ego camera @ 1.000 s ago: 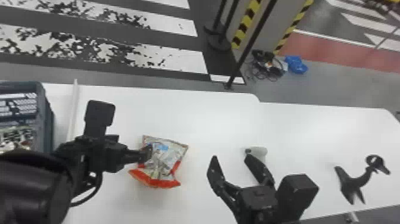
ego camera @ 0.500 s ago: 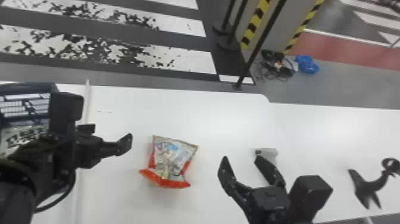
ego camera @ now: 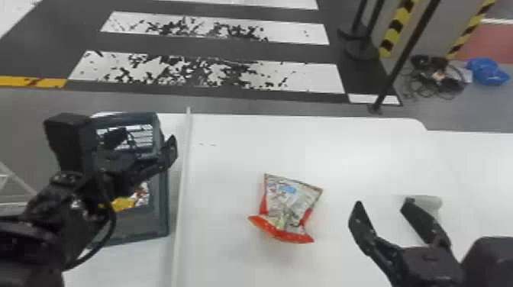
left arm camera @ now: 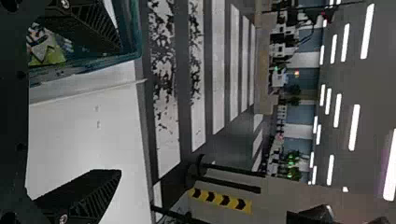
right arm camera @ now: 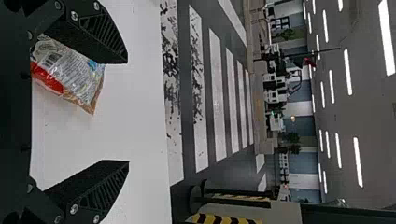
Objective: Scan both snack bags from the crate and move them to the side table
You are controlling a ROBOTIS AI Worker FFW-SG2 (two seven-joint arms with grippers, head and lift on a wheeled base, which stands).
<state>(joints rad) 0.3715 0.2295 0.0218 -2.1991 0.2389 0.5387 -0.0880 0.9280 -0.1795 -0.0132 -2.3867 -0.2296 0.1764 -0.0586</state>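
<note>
Presently, red bag [ego camera: 288, 202] out on desk [ego camera: 229, 152], scan uncertain; yellow bag [ego camera: 124, 204] remaining in crate [ego camera: 163, 213]; left claw [left arm camera: 119, 111], right claw [right arm camera: 127, 112] wide, empty

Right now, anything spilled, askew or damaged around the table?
Only the tangled cables on the floor beyond the white table, heaped loosely beside a blue bundle. The snack bag on it lies slightly turned but looks intact; no spill seen.

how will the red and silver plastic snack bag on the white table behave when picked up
The red and silver plastic snack bag would probably feel floppy and crumple when gripped, since its film is creased. Its shiny film may be slippery. Lying on its broad side on the smooth white table, it would likely slide rather than roll if pushed.
</note>
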